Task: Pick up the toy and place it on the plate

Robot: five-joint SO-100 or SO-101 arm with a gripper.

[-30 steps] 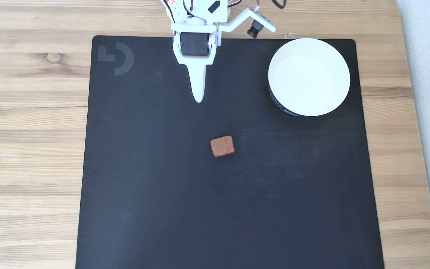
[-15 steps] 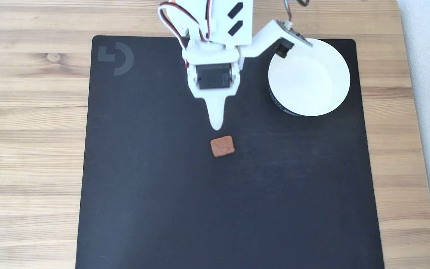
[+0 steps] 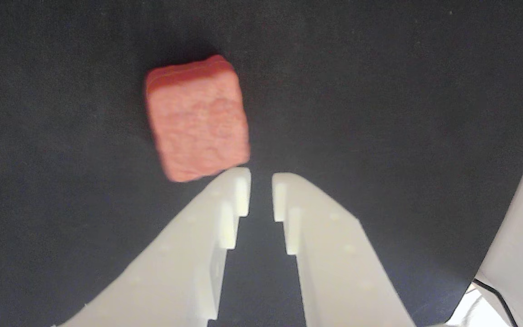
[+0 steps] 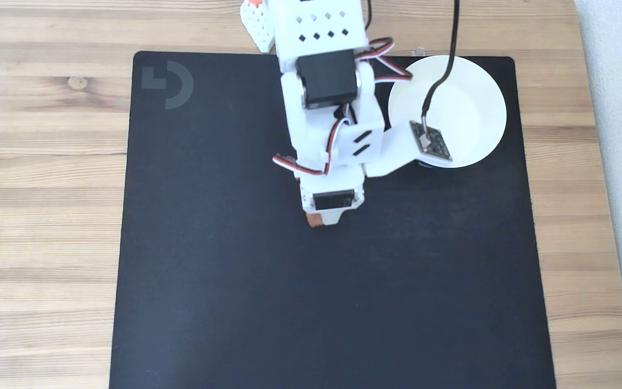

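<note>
I have the pincer point(image 3: 261, 188) low over the black mat point(image 3: 379, 91), its two white tips standing a narrow gap apart with nothing between them, though it is fully shut. In the wrist view the toy point(image 3: 197, 119) lies flat on the mat just ahead of the tips and off to the left, nearly touching the left tip. In the fixed view the arm point(image 4: 332, 124) covers most of the toy point(image 4: 312, 219), and the plate point(image 4: 473, 86) sits well apart at the mat's upper right corner, empty. To do this grasp well, I judge I should spread the tips wider than the toy, shift left in the wrist view until it sits centred between them, then ease forward and close on its two flat sides; otherwise the left tip would likely shove it away.
</note>
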